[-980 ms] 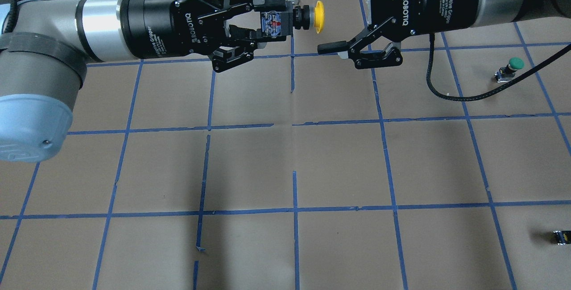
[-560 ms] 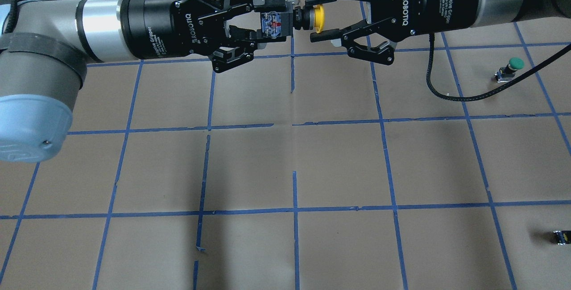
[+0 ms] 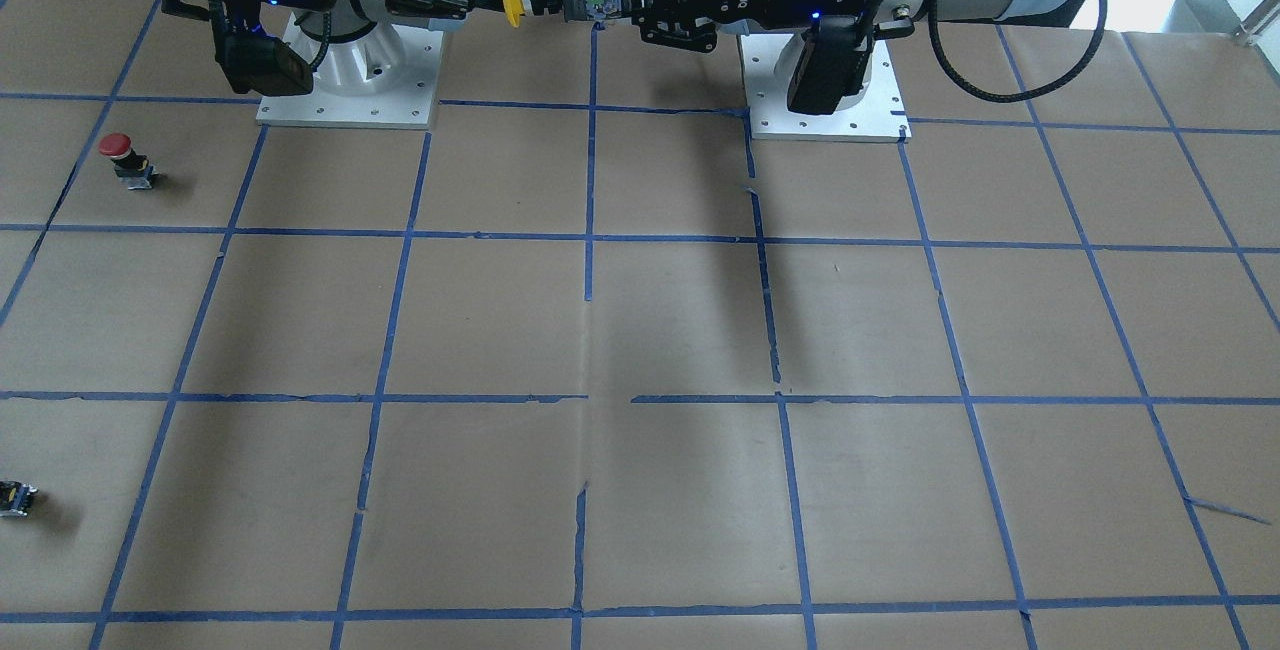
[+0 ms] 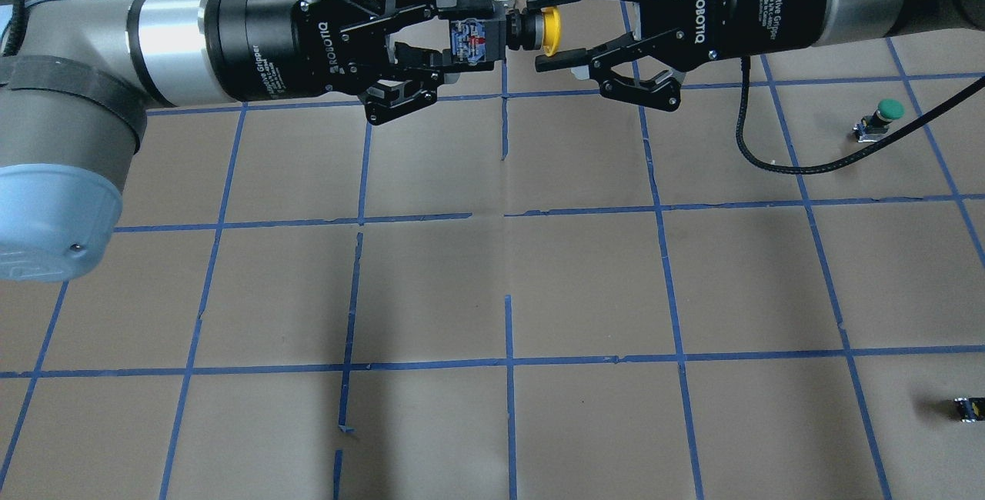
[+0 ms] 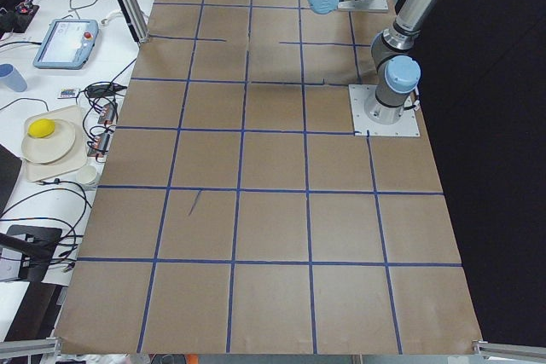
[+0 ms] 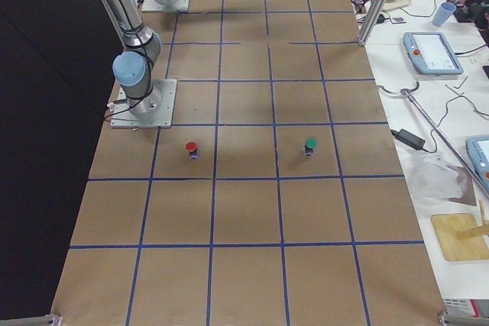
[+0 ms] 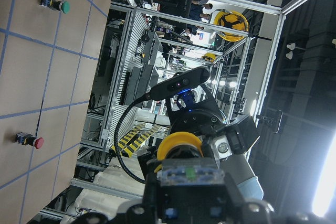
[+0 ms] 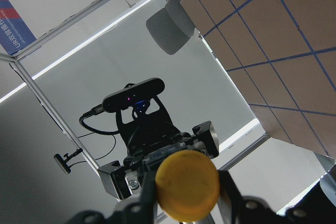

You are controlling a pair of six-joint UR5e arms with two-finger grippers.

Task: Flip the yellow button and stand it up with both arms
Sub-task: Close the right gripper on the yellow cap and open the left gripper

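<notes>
The yellow button point(image 4: 549, 29) is held level in the air over the table's far middle, with its cap pointing to my right arm. My left gripper point(image 4: 460, 32) is shut on its black-and-silver block body point(image 4: 471, 38). My right gripper point(image 4: 541, 31) has its fingers closed on the cap end from the other side. In the front-facing view the yellow cap point(image 3: 513, 8) shows between the two grippers. The left wrist view shows the cap point(image 7: 180, 145) above the block. The right wrist view shows the cap point(image 8: 186, 184) between my right fingers.
A green-capped button point(image 4: 877, 119) stands at the far right. A red-capped button point(image 3: 125, 158) stands near the right arm's base. The red-capped button's body shows at the near right edge. Brown paper with a blue tape grid point(image 4: 508, 269) covers the table.
My right gripper was open and apart from the cap. It stayed in place and closed its fingers around the cap end. My left gripper kept its hold and place.
</notes>
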